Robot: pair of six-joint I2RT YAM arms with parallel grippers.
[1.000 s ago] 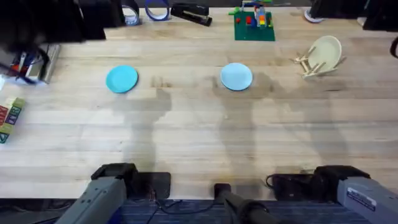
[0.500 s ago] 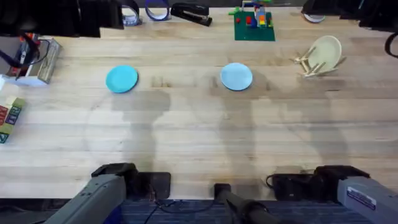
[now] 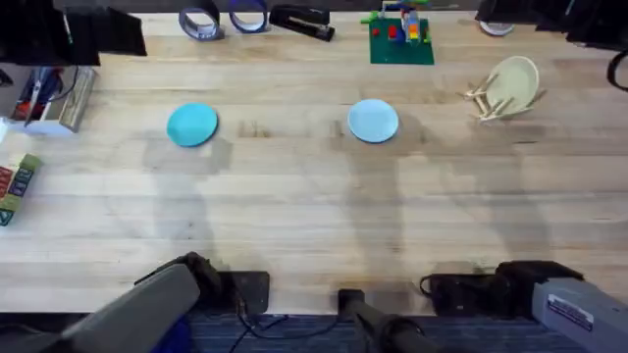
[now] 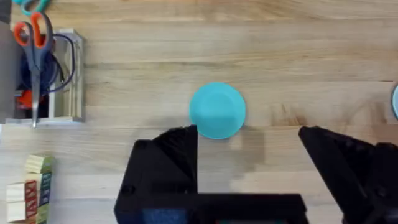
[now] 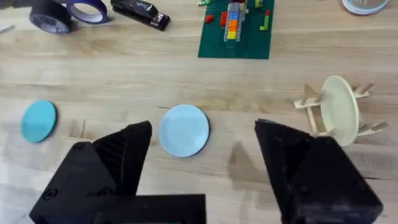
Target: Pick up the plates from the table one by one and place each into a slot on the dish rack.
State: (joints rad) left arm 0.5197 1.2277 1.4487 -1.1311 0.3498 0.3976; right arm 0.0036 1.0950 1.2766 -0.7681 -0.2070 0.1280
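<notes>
Change: left arm's base link at the lower left of the overhead view has swung and looms larger than a second ago; plates and rack have not shifted.
Overhead: teal plate lies flat on the surface, left of centre; pale blue plate lies flat near the middle, well apart from it. Dish rack stands far right with a cream plate upright in it.
Left wrist: left tool spread wide, pinching nothing, teal plate just beyond its fingers.
Right wrist: right tool spread, empty, pale blue plate between its fingertips' lines; dish rack beside.
</notes>
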